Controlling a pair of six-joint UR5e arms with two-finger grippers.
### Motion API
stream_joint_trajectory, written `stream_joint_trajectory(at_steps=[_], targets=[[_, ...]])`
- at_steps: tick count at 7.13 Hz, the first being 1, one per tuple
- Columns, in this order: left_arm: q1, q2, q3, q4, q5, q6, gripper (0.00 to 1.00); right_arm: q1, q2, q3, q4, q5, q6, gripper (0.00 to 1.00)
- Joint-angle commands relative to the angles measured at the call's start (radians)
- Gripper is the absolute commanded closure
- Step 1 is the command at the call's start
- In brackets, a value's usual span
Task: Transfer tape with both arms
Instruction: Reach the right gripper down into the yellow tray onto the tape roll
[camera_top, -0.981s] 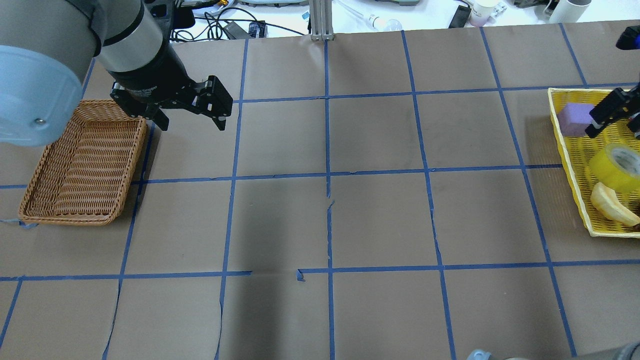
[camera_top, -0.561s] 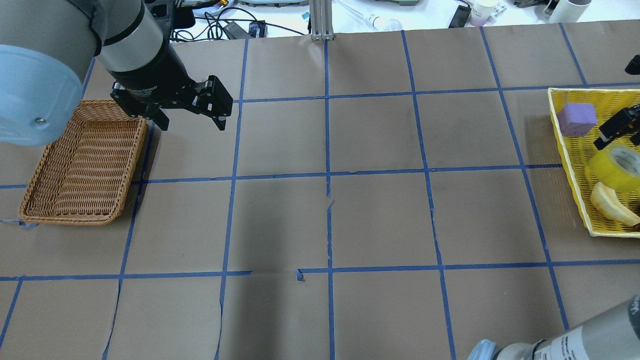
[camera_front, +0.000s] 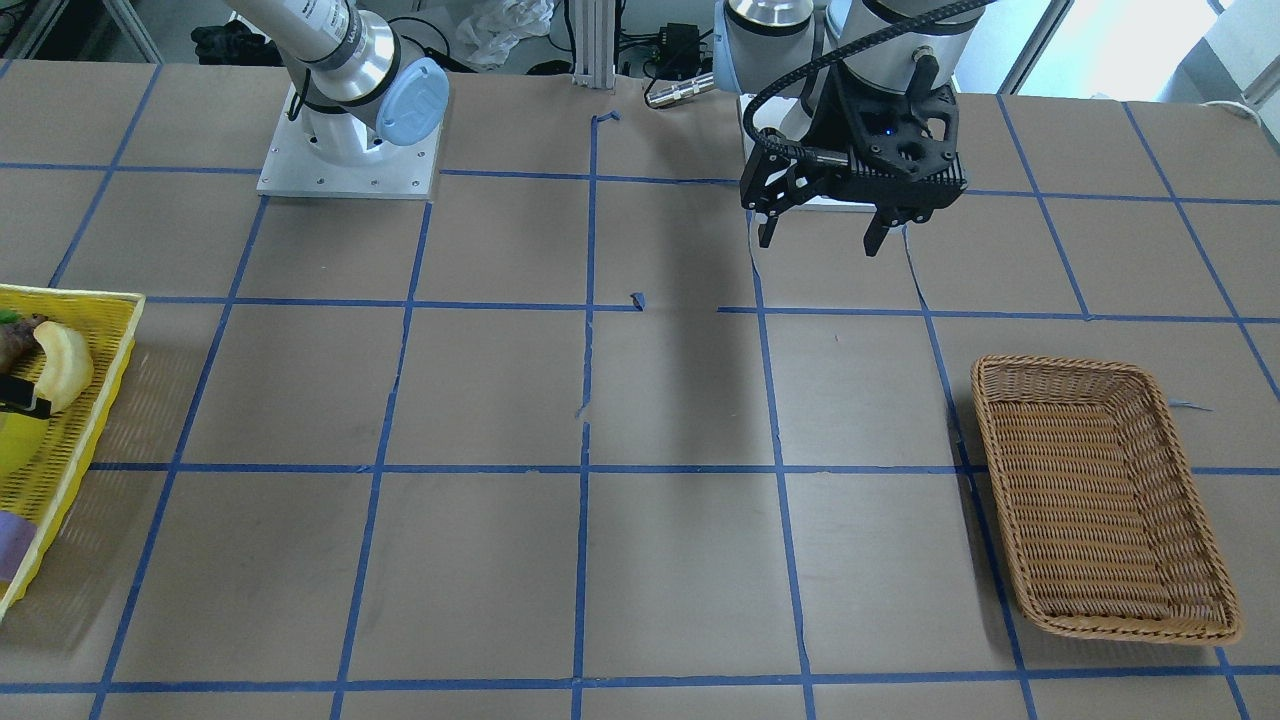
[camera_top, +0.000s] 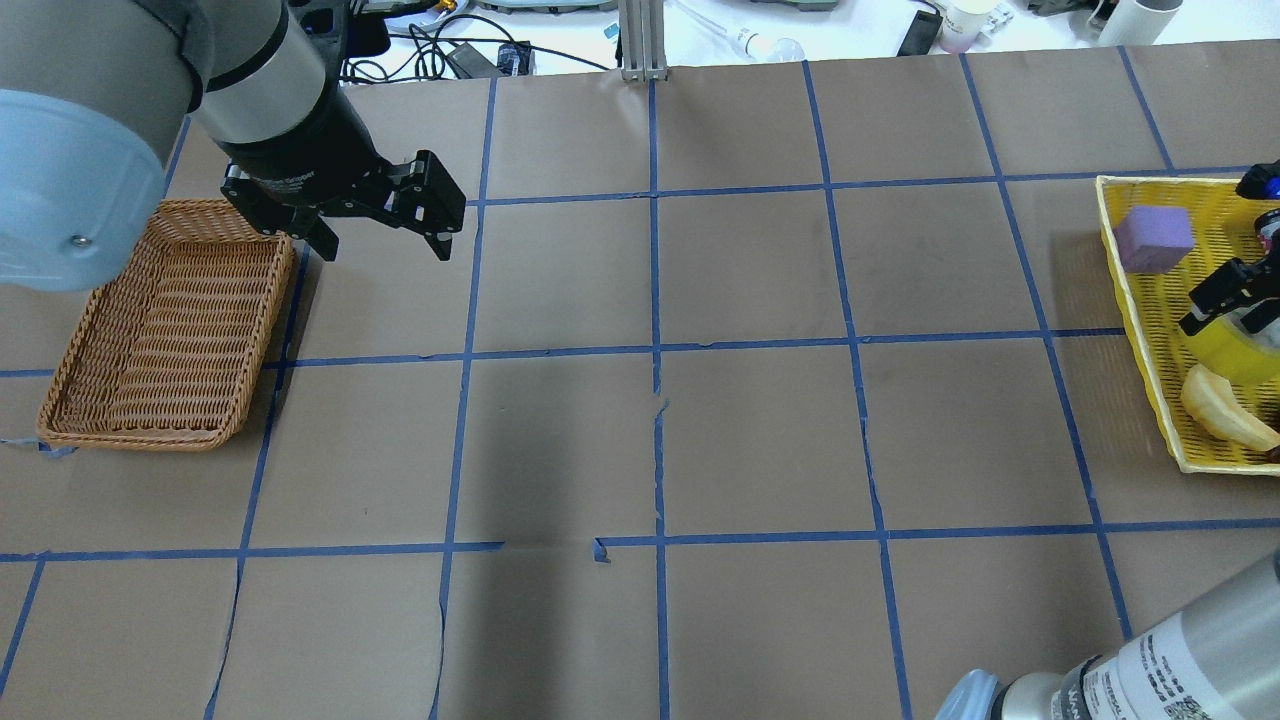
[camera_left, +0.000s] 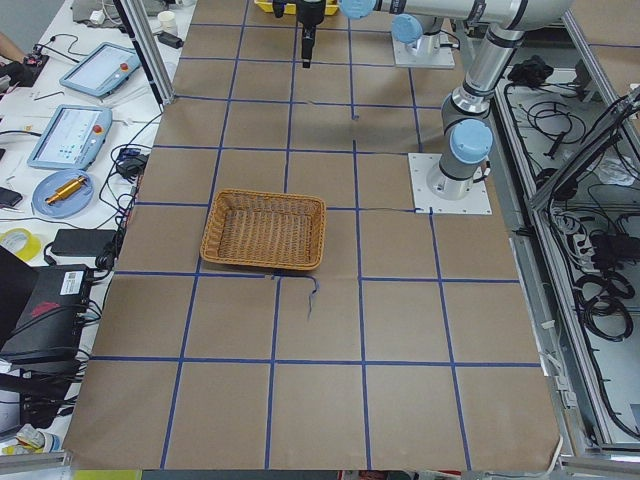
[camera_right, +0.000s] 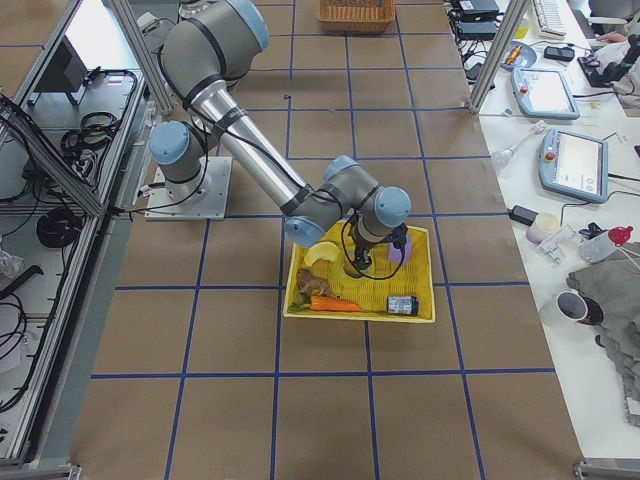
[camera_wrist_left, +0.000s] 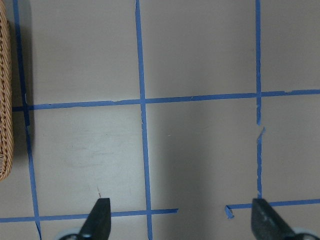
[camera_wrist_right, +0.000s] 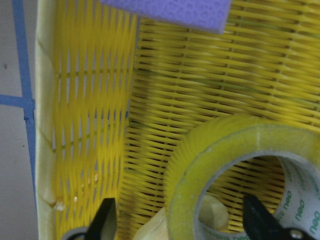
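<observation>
at the lower right of the right wrist view the tape (camera_wrist_right: 215, 150) fills much of the frame: a wide yellow roll with a white inner core bearing faint green print. its lower part and right side are cut off by the frame edge. it lies nearly flat in the yellow basket (camera_wrist_right: 90, 125), hole facing up at the camera, so the ring's axis runs roughly upright. the right end effector (camera_wrist_right: 180, 227) has its fingers (camera_wrist_right: 102, 222) spread, one outside the ring at lower left, the other over the core's hole at lower right. they straddle the ring's wall, and whether either touches it i cannot tell. a purple block (camera_wrist_right: 170, 10) sits at the top edge.

at the right edge of the overhead view the tape lies between the purple block above and a banana (camera_top: 1225, 410) below. a black finger crosses its upper left and the frame cuts its right side. at upper left the left end effector (camera_top: 385, 248) hangs above the surface (camera_top: 750, 430) beside the wicker basket (camera_top: 140, 438), fingers spread wide with nothing between them.

at the left edge of the front-facing view only a yellow sliver of the tape shows.

along the bottom of the left wrist view two fingertips stand far apart over blue grid lines (camera_wrist_left: 142, 125).

near the centre of the exterior right view the wrist of the right arm (camera_right: 250, 140) covers the tape.
</observation>
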Motion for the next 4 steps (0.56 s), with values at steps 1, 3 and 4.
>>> stream_joint_trajectory(at_steps=[1,3,4], targets=[[0.000,-0.001,0.000,0.000,-0.001,0.000,0.00,-0.004,-0.001,0.002,-0.001,-0.070,-0.004,1.00],[0.000,-0.001,0.000,0.002,-0.003,0.000,0.00,0.008,-0.047,-0.006,0.020,-0.092,0.007,1.00],[0.000,-0.001,0.000,0.000,-0.001,0.000,0.00,0.029,-0.119,-0.007,0.051,-0.092,0.008,1.00]])
